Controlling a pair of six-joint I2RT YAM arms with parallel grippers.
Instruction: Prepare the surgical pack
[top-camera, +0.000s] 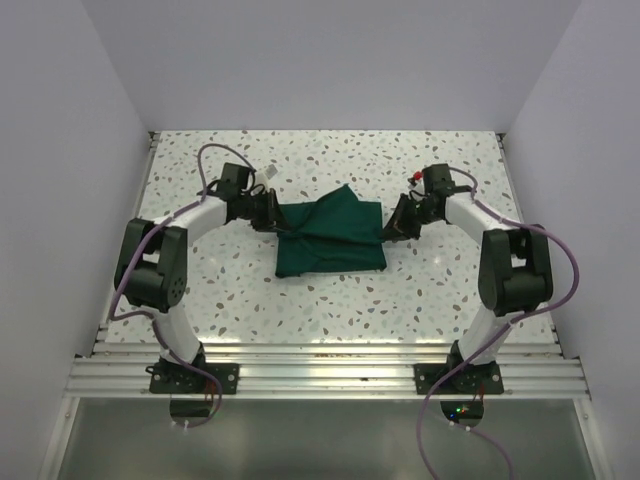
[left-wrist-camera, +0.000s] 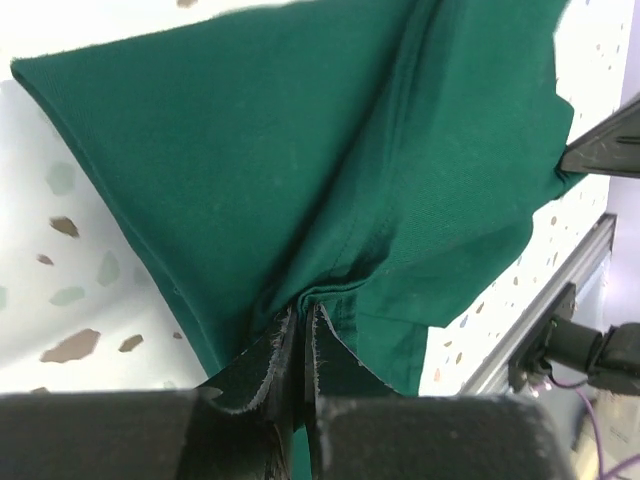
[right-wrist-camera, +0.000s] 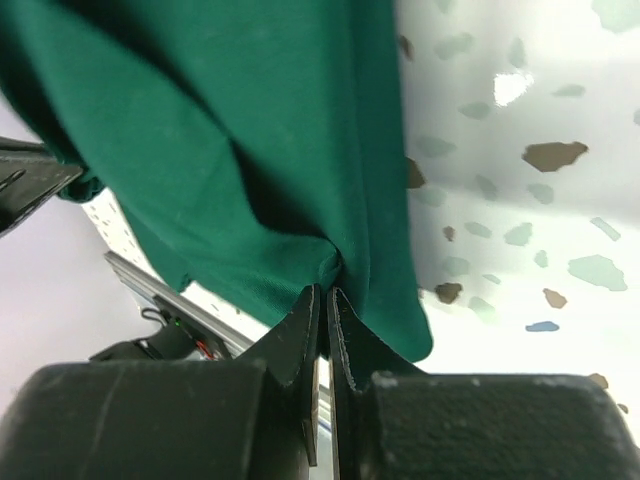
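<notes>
Mid-table, betw. both arms: drape (top-camera: 330, 245), dark green, part-folded and bunched, near edge resting on table (top-camera: 420, 300). Left gripper (top-camera: 272, 214) pinching drape's left side; right gripper (top-camera: 393, 228) pinching its right side, jaws near-together w/ cloth betw. them. Tray, instruments, gauze: none in view. Judged early stage: drape not yet spread flat. Room: open tabletop on all sides of cloth; walls well apart.

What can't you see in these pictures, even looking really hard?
- Top view: whether anything lies under the green cloth; the cloth covers it.
- Left wrist view: most of the right gripper, cut off by the right edge.
- Right wrist view: most of the left gripper, cut off by the left edge.
</notes>
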